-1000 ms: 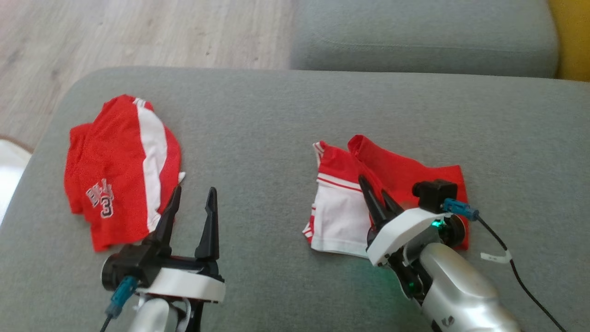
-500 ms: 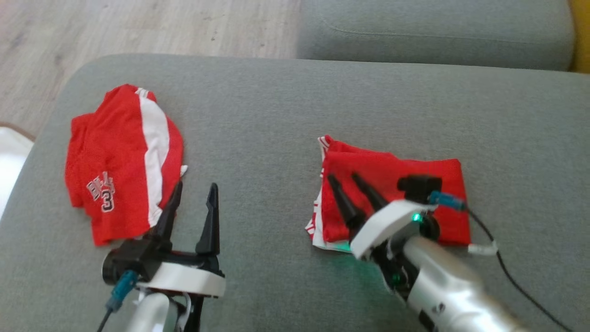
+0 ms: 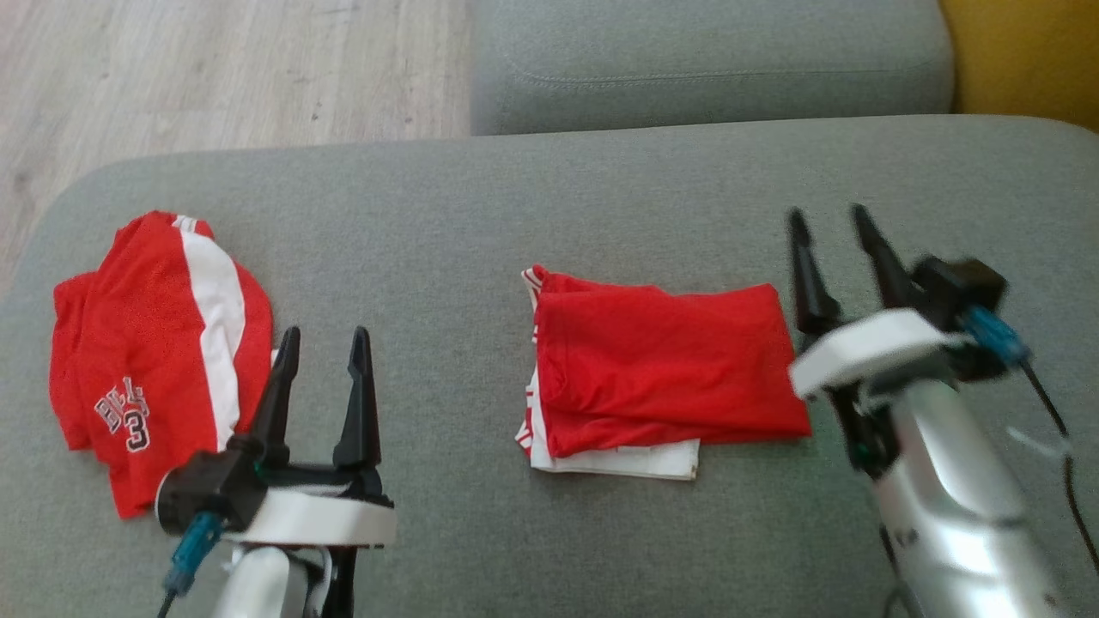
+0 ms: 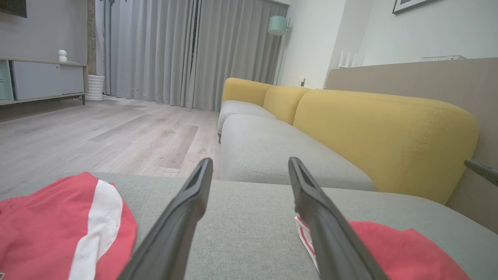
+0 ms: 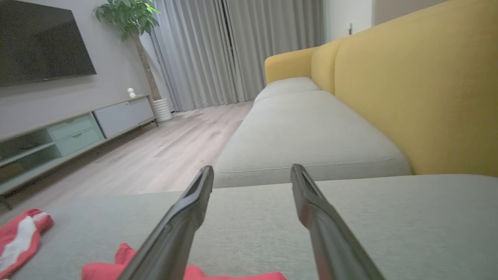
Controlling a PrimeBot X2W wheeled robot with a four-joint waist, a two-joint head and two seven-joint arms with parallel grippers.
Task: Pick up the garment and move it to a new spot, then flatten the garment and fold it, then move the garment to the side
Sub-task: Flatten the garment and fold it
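The folded garment lies mid-cushion on the sofa, long axis running left to right, its right edge just beside the wide-open, empty right gripper, the open left gripper farther off.

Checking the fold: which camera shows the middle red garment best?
The head view: the folded garment lies whole, all edges visible. The left wrist view catches one corner; the right wrist view, a red strip at the bottom edge.
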